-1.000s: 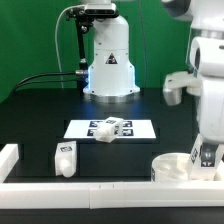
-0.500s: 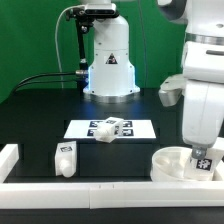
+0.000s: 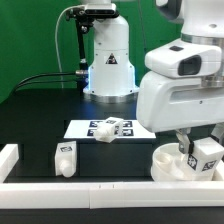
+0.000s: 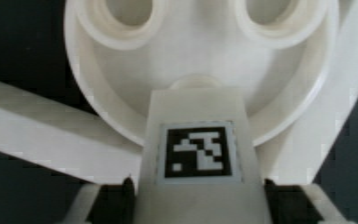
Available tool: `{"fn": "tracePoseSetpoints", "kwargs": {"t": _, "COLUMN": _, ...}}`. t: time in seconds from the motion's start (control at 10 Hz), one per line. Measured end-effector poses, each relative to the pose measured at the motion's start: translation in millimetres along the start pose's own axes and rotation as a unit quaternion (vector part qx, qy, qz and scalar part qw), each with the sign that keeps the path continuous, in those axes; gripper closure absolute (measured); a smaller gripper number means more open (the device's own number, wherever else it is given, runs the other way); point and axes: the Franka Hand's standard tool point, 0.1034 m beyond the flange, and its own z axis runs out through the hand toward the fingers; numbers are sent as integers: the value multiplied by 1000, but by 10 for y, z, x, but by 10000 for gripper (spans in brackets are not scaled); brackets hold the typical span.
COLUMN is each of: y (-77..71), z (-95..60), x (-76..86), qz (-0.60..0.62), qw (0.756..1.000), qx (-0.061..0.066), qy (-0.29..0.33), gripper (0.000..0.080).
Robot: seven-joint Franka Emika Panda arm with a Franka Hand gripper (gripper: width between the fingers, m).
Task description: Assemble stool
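Observation:
The stool's round white seat [image 3: 168, 165] lies at the exterior view's right, near the front rail. My gripper [image 3: 203, 152] is shut on a chunky white tagged leg [image 3: 209, 150] standing in the seat. In the wrist view the leg [image 4: 201, 120] fills the space between both fingers [image 4: 115, 202], its tag facing the camera, with the seat [image 4: 176, 40] and two of its holes beyond it. A second leg [image 3: 111, 127] lies on the marker board [image 3: 80, 128]. A third leg [image 3: 66, 158] lies at the exterior view's left.
The arm's white base [image 3: 108, 60] stands at the back centre with black cables running to the exterior view's left. A long white rail [image 3: 90, 190] borders the table's front, and a short white block [image 3: 8, 158] sits at the left end.
The jaws have closed from wide open onto the leg in the seat. The arm's upper links have swung toward the exterior view's left, now covering the marker board's right end.

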Motion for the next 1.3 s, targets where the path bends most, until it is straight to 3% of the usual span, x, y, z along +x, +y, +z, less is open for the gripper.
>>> {"fn": "tracePoseSetpoints", "kwargs": {"t": 0.4, "y": 10, "z": -3, "x": 5, "qz": 150, "qw": 989, "qx": 0, "qy": 5, "gripper": 457}}
{"fn": "tracePoseSetpoints", "kwargs": {"t": 0.6, "y": 113, "z": 8, "x": -55, "qz": 331, "qw": 943, "qx": 5, "qy": 36, "gripper": 456}}
{"fn": "tracePoseSetpoints", "kwargs": {"t": 0.7, "y": 151, "z": 11, "x": -68, "qz": 376, "qw": 926, "qx": 12, "qy": 45, "gripper": 456}}
{"fn": "tracePoseSetpoints", "kwargs": {"t": 0.9, "y": 204, "z": 13, "x": -125, "qz": 466, "qw": 884, "qx": 13, "qy": 43, "gripper": 456}}
{"fn": "tracePoseSetpoints", "kwargs": {"t": 1.2, "y": 246, "z": 12, "x": -153, "qz": 529, "qw": 848, "qx": 10, "qy": 40, "gripper": 456}}
{"fn": "tracePoseSetpoints", "kwargs": {"t": 1.3, "y": 251, "z": 13, "x": -156, "qz": 526, "qw": 849, "qx": 9, "qy": 40, "gripper": 456}}
